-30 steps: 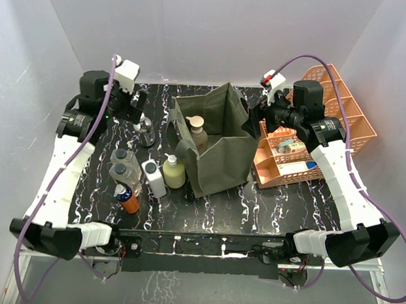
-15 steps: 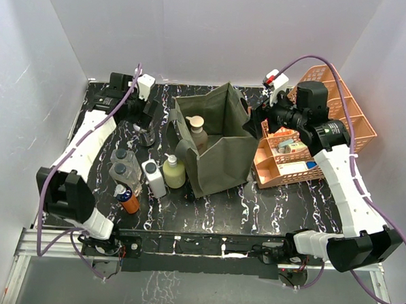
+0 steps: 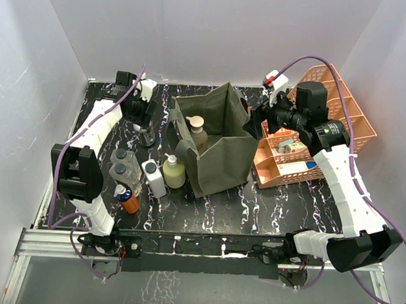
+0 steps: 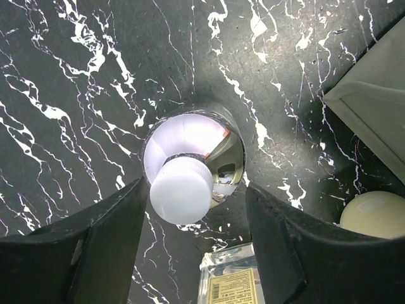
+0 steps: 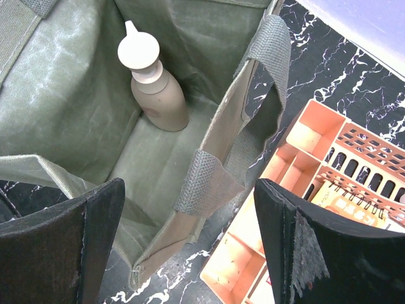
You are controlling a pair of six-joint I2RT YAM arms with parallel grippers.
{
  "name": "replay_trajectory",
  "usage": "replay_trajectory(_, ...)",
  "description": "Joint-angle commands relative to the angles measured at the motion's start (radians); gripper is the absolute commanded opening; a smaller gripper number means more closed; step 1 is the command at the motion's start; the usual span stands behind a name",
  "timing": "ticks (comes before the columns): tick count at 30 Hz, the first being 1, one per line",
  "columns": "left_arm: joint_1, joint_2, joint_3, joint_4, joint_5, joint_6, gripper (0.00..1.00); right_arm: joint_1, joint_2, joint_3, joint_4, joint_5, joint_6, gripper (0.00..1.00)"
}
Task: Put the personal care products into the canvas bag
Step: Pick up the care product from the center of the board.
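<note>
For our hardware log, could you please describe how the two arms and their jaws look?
The left arm and right arm have white link shells and black joint housings. A purple cable loops along each. The jaws are broad and matte black, with slightly worn edges.

The table top (image 4: 69,69) is glossy black, stone-like, with white veining. At the far left, the silvery bottle (image 4: 190,136) has a mirror-bright metallic shell that reflects its surroundings, and a ridged matt white plastic cap (image 4: 181,190). The canvas bag (image 5: 69,101) is matt olive woven cloth, creased, with coarse ribbed webbing straps (image 5: 205,180). Inside it the tan bottle (image 5: 168,104) looks like matt plastic, its beige top (image 5: 139,54) smooth. On the right, the orange tray organizer (image 5: 288,168) is smooth, faintly shiny moulded plastic with lattice walls.
</note>
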Motion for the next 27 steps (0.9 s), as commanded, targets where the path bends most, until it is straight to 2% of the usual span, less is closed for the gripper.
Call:
replay_trajectory(1, 0.008, -0.006, 0.057, -0.020, 0.035, -0.001, 0.60, -0.003, -0.019, -0.014, 0.050, -0.005, -0.010, 0.86)
replay_trajectory(6, 0.007, 0.006, 0.067, -0.026, 0.033, -0.005, 0.52, -0.003, -0.020, -0.019, 0.054, -0.010, -0.009, 0.86)
replay_trajectory(17, 0.009, 0.033, 0.076, -0.028, 0.012, 0.001, 0.45, -0.003, -0.026, -0.019, 0.052, -0.009, -0.008, 0.87)
replay_trajectory(21, 0.009, 0.033, 0.076, -0.026, 0.011, -0.001, 0.40, -0.003, -0.023, -0.018, 0.051, -0.011, -0.008, 0.87)
replay_trajectory(24, 0.009, 0.023, 0.077, -0.023, 0.011, 0.001, 0.34, -0.003, -0.022, -0.017, 0.051, -0.013, -0.006, 0.87)
replay_trajectory(27, 0.009, 0.010, 0.090, -0.031, 0.012, 0.009, 0.19, -0.003, -0.022, -0.019, 0.052, -0.013, -0.006, 0.87)
